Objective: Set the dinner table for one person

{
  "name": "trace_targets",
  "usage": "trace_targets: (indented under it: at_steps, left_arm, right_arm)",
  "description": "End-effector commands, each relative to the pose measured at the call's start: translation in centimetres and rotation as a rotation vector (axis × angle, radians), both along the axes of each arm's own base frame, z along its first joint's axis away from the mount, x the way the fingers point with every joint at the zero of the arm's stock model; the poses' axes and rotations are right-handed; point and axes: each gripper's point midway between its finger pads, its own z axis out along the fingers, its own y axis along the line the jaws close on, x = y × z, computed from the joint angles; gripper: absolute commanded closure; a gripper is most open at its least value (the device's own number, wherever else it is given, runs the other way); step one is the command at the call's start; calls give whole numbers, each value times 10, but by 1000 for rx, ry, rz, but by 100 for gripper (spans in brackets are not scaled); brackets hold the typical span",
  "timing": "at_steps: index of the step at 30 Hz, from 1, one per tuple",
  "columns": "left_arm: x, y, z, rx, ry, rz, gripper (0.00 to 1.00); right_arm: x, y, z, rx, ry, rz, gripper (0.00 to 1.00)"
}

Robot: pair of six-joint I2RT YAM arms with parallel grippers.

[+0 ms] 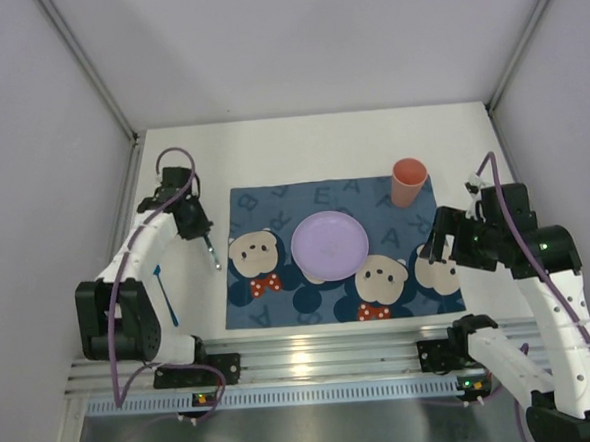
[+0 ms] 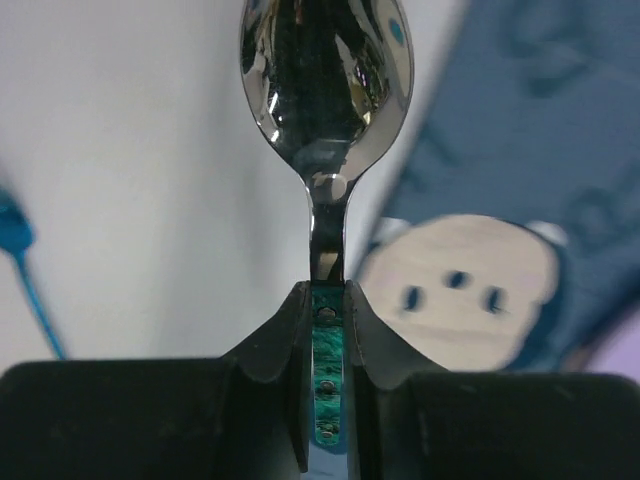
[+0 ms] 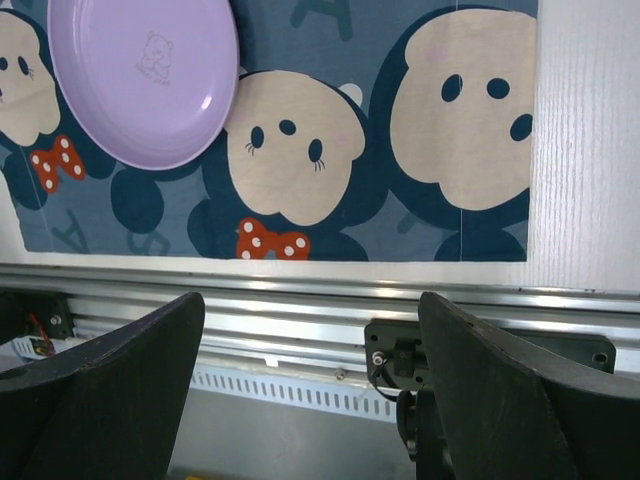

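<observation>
My left gripper point(image 1: 197, 230) is shut on a steel spoon point(image 2: 327, 90) with a green handle and holds it over the white dinner table point(image 1: 301, 150), just left of the blue mouse placemat point(image 1: 342, 250). The spoon also shows in the top view point(image 1: 213, 254), handle end pointing toward me. A lilac plate point(image 1: 329, 244) lies in the middle of the placemat. A salmon cup point(image 1: 409, 181) stands on its far right corner. My right gripper point(image 3: 312, 385) is open and empty above the placemat's right side.
A blue-handled utensil point(image 1: 165, 294) lies on the table near the left arm's base, and it also shows in the left wrist view point(image 2: 25, 270). The aluminium rail point(image 1: 313, 355) runs along the near edge. Grey walls enclose the table on three sides.
</observation>
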Motion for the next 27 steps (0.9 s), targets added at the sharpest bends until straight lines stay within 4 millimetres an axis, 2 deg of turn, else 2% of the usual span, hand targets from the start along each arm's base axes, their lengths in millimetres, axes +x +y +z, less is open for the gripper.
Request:
trace_targets:
  at_steps: [1, 2, 3, 4, 5, 6, 7, 8, 9, 10, 11, 13, 14, 16, 17, 19, 20, 21, 23, 24, 27]
  left_arm:
    - [26, -66, 73, -68, -224, -62, 100]
    - [32, -83, 87, -88, -256, -76, 100]
    - [30, -114, 93, -126, -271, -114, 100]
    - [33, -129, 91, -135, -262, -127, 100]
    - [39, -147, 105, -175, -292, -122, 100]
    - [37, -177, 110, -202, -300, -180, 100]
    - [42, -193, 103, -206, -291, -195, 100]
    - [49, -211, 119, -233, -325, -204, 100]
    - [44, -235, 118, -245, -316, -247, 100]
    - [47, -251, 109, -245, -294, -267, 100]
    - [47, -277, 120, -269, -316, -306, 100]
    - [48, -301, 120, -274, -314, -341, 100]
    - [47, -321, 116, -270, -298, -370, 100]
    - [45, -340, 111, -271, -285, -396, 100]
    - [40, -358, 108, -285, -274, -421, 100]
    - [34, -378, 103, -298, -268, -449, 100]
    - [25, -396, 106, -317, -273, -473, 100]
    - [23, -406, 93, -313, -252, -482, 100]
    - [12, -429, 87, -344, -235, -500, 100]
    - [10, -439, 78, -352, -225, -503, 100]
    - [-1, -460, 68, -387, -208, -513, 100]
  right_arm:
    - [6, 3, 26, 12, -93, 11, 11]
    - [3, 1, 27, 10, -93, 8, 12]
    - [1, 1, 28, 8, -97, 6, 12]
    - [0, 0, 30, 5, -100, 5, 11]
    - [-4, -2, 30, 0, -98, 3, 12]
    - [-6, -3, 30, -3, -100, 1, 12]
    - [-7, -4, 32, -6, -107, 0, 11]
    - [-11, -5, 32, -9, -106, -2, 11]
    - [-14, -5, 32, -8, -104, -3, 11]
    - [-15, -5, 33, -8, -109, -2, 11]
    - [-19, -7, 33, -15, -107, -2, 11]
    - [-26, -9, 33, -22, -110, -4, 11]
    - [-27, -12, 33, -31, -112, -10, 11]
    - [-33, -12, 34, -27, -115, -9, 10]
    - [-35, -12, 34, -27, -115, -12, 10]
    - [-38, -13, 33, -28, -114, -10, 10]
    - [-40, -13, 32, -25, -115, -10, 10]
    - [-40, -13, 31, -24, -113, -11, 10]
    - [-42, -12, 31, -22, -113, -9, 10]
    - [-43, -12, 31, -21, -112, -10, 10]
    - [-44, -13, 32, -22, -113, -10, 10]
